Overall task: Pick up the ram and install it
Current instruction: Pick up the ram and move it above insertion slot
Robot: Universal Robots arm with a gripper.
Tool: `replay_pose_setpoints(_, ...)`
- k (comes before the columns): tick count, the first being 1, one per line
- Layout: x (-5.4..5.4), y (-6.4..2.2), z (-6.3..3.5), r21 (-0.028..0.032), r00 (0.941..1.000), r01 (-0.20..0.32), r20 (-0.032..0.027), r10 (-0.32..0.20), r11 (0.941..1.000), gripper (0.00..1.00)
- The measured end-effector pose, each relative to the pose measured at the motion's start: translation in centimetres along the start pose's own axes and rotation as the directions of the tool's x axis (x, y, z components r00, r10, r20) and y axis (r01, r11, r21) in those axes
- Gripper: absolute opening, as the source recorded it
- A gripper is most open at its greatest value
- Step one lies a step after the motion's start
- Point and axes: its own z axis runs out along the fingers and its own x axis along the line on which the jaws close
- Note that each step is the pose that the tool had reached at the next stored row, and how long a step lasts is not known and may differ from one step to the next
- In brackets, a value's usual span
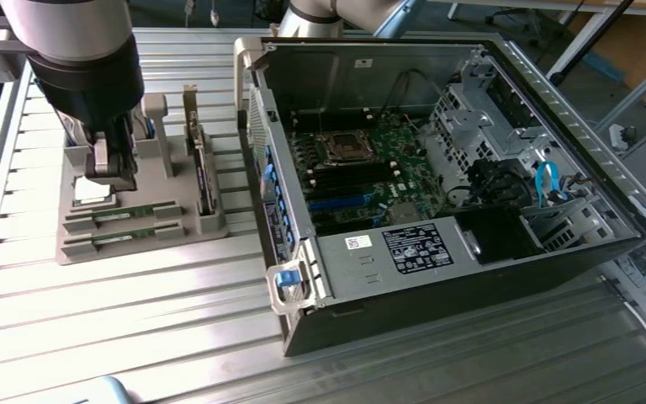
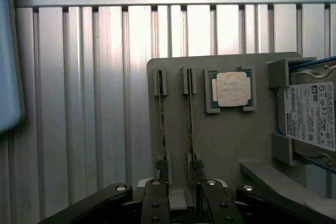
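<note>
Gripper (image 2: 184, 188) empty, fingers spread, hanging over the holder (image 2: 231, 145). Ram (image 2: 190, 124) stands on edge in its slot near the holder's edge, just beside a second stick (image 2: 161, 124). Risk: a misaligned descent could strike the board's top edge or snag the neighbour.

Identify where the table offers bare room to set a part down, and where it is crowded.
Free: the wide table stretch bordered by the grey holder, the computer case and the exterior view's bottom edge. Crowded: the holder itself, under the gripper, and the narrow strip between holder and case.
</note>
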Motion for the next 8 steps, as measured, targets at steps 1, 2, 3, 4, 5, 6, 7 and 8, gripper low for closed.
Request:
replay_pose_setpoints(1,0.00,0.00,0.02,0.0000,1.0000,0.000,0.0000,0.000,1.0000,0.30)
replay_pose_setpoints(2,0.00,0.00,0.05,0.0000,1.0000,0.001,0.0000,-0.001,1.0000,0.30)
replay_pose_setpoints(3,0.00,0.00,0.07,0.0000,1.0000,0.001,0.0000,-0.001,1.0000,0.30)
replay_pose_setpoints(4,0.00,0.00,0.10,0.0000,1.0000,0.001,-0.0001,-0.001,1.0000,0.30)
replay_pose_setpoints(5,0.00,0.00,0.13,-0.0001,1.0000,0.002,-0.0001,-0.002,1.0000,0.30)
replay_pose_setpoints(6,0.00,0.00,0.16,-0.0001,1.0000,0.002,-0.0001,-0.002,1.0000,0.30)
replay_pose_setpoints(7,0.00,-0.01,0.19,-0.0001,1.0000,0.002,-0.0001,-0.002,1.0000,0.30)
replay_pose_setpoints(8,0.00,-0.01,0.21,-0.0001,1.0000,0.003,-0.0001,-0.003,1.0000,0.30)
